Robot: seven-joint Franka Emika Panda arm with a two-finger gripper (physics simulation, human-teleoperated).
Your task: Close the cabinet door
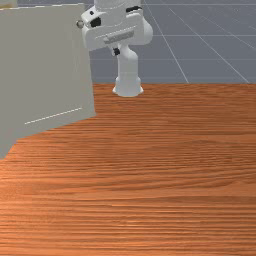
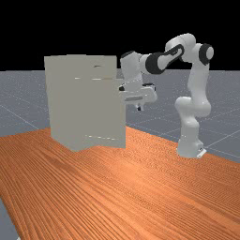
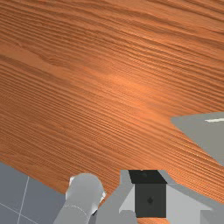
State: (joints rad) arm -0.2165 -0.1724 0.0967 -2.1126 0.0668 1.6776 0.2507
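Near the cabinet door (image 1: 47,70), the gripper (image 1: 116,51) seems placed for pushing it closed, its spread I cannot tell.

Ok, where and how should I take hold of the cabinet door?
The cabinet door is probably best gripped by its free upright edge, coming from the arm's side, the far view's right, and pinching across both faces. It's a flat panel standing open, that edge toward the arm.
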